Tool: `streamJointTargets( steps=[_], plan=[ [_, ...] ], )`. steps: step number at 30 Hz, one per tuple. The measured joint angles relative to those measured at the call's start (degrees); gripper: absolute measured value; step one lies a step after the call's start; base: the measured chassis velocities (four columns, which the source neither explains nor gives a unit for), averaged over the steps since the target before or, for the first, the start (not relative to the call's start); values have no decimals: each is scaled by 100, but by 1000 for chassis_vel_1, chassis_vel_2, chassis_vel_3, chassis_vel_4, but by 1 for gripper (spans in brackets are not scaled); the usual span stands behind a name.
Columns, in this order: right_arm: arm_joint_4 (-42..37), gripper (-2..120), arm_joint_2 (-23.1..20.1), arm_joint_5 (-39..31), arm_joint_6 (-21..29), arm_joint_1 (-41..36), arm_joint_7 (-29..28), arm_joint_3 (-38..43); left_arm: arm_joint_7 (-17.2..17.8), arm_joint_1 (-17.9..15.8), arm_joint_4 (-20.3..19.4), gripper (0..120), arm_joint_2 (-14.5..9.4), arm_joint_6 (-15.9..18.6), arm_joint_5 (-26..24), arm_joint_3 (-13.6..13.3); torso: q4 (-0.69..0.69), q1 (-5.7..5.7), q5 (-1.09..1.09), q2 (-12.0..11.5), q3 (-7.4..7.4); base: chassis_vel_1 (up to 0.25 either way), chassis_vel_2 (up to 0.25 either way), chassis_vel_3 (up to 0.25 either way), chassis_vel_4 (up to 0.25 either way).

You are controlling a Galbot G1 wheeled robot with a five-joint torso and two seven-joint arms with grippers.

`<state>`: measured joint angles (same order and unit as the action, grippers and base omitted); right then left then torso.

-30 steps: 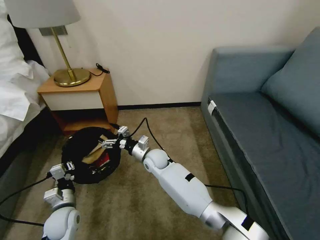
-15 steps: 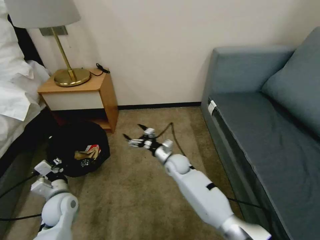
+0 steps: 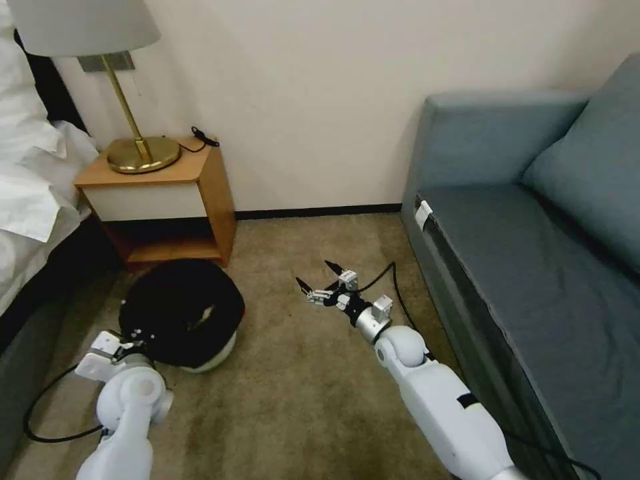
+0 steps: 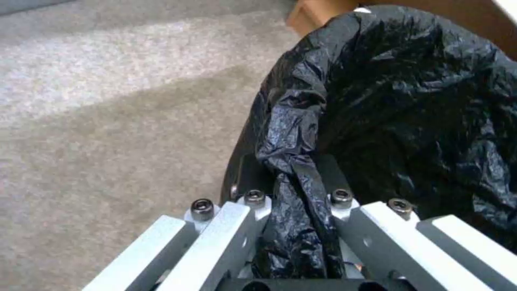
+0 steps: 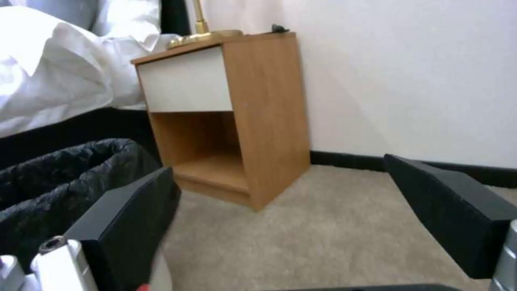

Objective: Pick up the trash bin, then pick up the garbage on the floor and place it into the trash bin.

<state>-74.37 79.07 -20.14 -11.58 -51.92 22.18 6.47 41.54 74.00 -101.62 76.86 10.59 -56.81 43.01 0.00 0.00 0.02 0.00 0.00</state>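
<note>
Trash bin (image 3: 181, 313) sits lower left of head view, on carpet (image 3: 300, 393) in front of nightstand (image 3: 160, 193). Left gripper (image 4: 293, 226) pinches bin's near rim, black liner bunched btwn its fingers (image 4: 232, 234). Right gripper (image 3: 320, 279) at frame center, fingers spread wide, holding nothing, well apart from bin.

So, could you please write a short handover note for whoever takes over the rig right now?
Left gripper: shut on the trash bin, pinching its black bag at the near rim; the bin sits on the carpet before the nightstand.
Right gripper: open, empty, above the carpet between bin and sofa.
Done: bin gripped; no garbage visible on the floor.
Left: confirm the bin's contents, only partly visible in the head view.
</note>
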Motion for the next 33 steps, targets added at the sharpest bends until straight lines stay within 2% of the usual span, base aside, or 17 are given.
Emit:
streamJointTargets(
  steps=[5, 9, 10, 13, 15, 16, 18, 19, 20, 23, 25, 26, 27, 29, 33],
  plan=[
    [-61, 100, -7, 79, -3, -57, -20, 163, -8, -28, 124, 21, -117, 44, 333, -26, 0, 0, -1, 0, 0, 0, 0, 0, 0],
    [-132, 100, 31, 157, -2, -156, -194, 282, -415, 88, 87, 38, -228, -9, 913, -30, 1, 0, -2, 0, 0, 0, 0, 0, 0],
    [-132, 100, 31, 157, -2, -156, -194, 282, -415, 88, 87, 38, -228, -9, 913, -30, 1, 0, -2, 0, 0, 0, 0, 0, 0],
    [-189, 100, 39, 262, -32, -287, -350, 364, -656, 190, -49, 53, -291, -125, 1397, -33, 0, 0, -1, 0, 0, 0, 0, 0, 0],
    [-211, 100, 35, 294, -57, -323, -399, 396, -693, 223, -90, 55, -303, -170, 1558, -33, 0, 0, -1, 0, 0, 0, 0, 0, 0],
    [-254, 100, 27, 304, -65, -363, -431, 429, -722, 261, -112, 61, -312, -276, 1860, -32, 0, 0, -1, 0, 0, 0, 0, 0, 0],
    [-427, 100, 3, 269, 10, -471, -542, 497, -765, 335, 6, 69, -313, -799, 2969, -6, -1, 0, -1, 0, 0, 0, 0, 0, 0],
    [-525, 100, -1, 213, 42, -521, -624, 534, -803, 380, 137, 74, -312, -1251, 3813, 36, 1, 0, -2, 0, 0, 0, 0, 0, 0],
    [-525, 100, -1, 213, 42, -521, -624, 534, -803, 380, 137, 74, -312, -1251, 3813, 36, 1, 0, -2, 0, 0, 0, 0, 0, 0],
    [-726, 100, 31, 173, 61, -652, -842, 658, -996, 524, 154, 87, -333, -1957, 4908, 62, 1, 0, -2, 0, 0, 0, 0, 0, 0],
    [-849, 100, 64, 226, 56, -742, -1036, 756, -1311, 622, 77, 95, -371, -2413, 5227, 45, 1, 0, -2, 0, 0, 0, 0, 0, 0],
    [-849, 100, 64, 226, 56, -742, -1036, 756, -1311, 622, 77, 95, -371, -2413, 5227, 45, 1, 0, -2, 0, 0, 0, 0, 0, 0],
    [-950, 100, 95, 277, 43, -833, -1184, 827, -1652, 684, 41, 98, -411, -2776, 5481, 13, 0, 0, -1, 0, 0, 0, 0, 0, 0],
    [-1130, 100, 143, 321, 5, -1024, -1290, 985, -2058, 771, 4, 100, -462, -3129, 5751, -66, 0, 0, -2, 0, -1, 0, 0, 0, 0],
    [-1318, 100, 199, 348, -106, -1304, -1313, 1176, -2217, 834, -35, 100, -470, -3233, 5798, -215, 0, 0, -1, 0, -1, 0, 0, 0, 0]
  ],
)
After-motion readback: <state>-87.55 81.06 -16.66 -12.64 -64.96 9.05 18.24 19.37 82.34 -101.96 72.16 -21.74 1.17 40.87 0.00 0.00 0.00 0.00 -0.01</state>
